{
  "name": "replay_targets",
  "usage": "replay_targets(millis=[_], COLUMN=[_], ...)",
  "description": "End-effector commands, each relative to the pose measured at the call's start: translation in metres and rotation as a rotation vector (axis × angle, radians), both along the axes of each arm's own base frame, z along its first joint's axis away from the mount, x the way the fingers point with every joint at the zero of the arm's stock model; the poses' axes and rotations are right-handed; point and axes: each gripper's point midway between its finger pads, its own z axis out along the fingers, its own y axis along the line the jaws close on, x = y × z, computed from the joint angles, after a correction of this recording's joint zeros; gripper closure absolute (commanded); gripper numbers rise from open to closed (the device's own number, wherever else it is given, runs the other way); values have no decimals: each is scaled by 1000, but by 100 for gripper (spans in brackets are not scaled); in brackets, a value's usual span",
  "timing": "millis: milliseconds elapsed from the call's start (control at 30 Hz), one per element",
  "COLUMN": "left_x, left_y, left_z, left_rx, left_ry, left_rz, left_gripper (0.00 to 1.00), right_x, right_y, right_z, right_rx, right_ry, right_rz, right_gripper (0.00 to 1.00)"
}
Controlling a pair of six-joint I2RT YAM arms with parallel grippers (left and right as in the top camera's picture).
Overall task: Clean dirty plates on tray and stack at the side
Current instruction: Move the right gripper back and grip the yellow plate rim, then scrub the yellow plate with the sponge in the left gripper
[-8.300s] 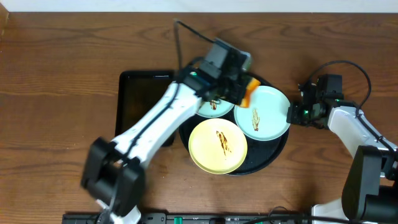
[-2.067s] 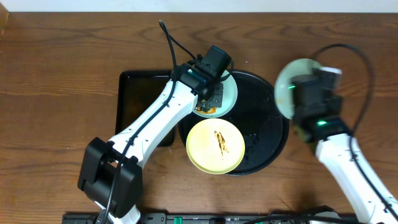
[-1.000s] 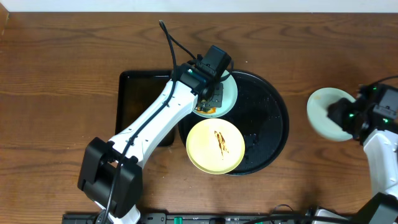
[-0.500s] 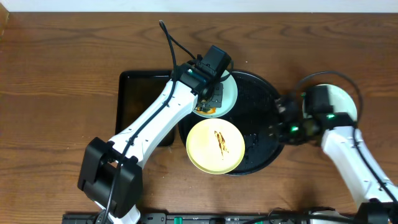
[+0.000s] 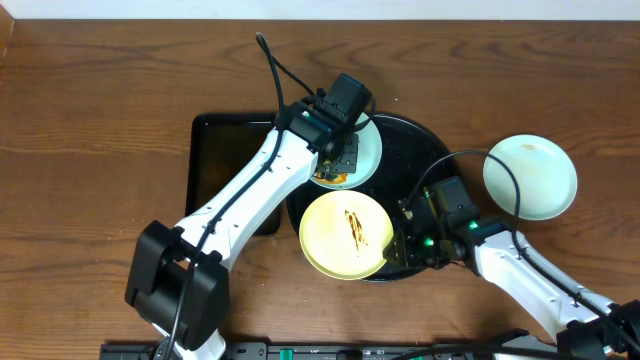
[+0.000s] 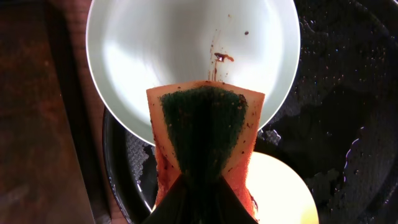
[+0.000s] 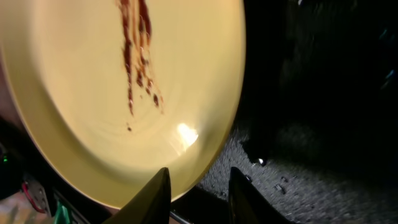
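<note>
The left arm (image 5: 255,190) is made of rounded white link shells joined by black joint housings, with a blocky black base section (image 5: 175,285). A thin black cable (image 5: 272,65) runs to its black wrist camera block (image 5: 345,100), beside a small teal light (image 5: 308,118). The right arm (image 5: 535,280) has the same white shells and black joints, a looping black cable (image 5: 460,153) and green indicator lights (image 5: 430,242). The right gripper (image 7: 198,171) has two dark, tapering fingers (image 7: 157,196).
</note>
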Motion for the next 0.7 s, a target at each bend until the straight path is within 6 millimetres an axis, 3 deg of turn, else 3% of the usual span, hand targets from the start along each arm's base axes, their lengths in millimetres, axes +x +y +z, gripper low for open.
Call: replay_targets(millis=[0, 100, 300, 333, 667], left_x=[2, 1, 0, -1, -6], left_y=[4, 5, 5, 6, 5], left_z=[8, 7, 7, 7, 5], left_rx=[10, 14, 17, 18, 12], left_ry=[-25, -18, -14, -13, 14], left_rz=[0, 0, -1, -1, -7], left_gripper=[87, 87, 87, 87, 87], right_x=[-1, -1, 8, 11, 57], right_y=[-9, -10, -25, -31, -73], right_z=[-9, -10, -16, -17, -15], right_rx=[-86, -94, -183, -214, -392], right_ry=[29, 34, 1, -13, -208], right_rz=[-98, -116, -176, -196, -339], right_gripper=[73, 73, 91, 99, 99])
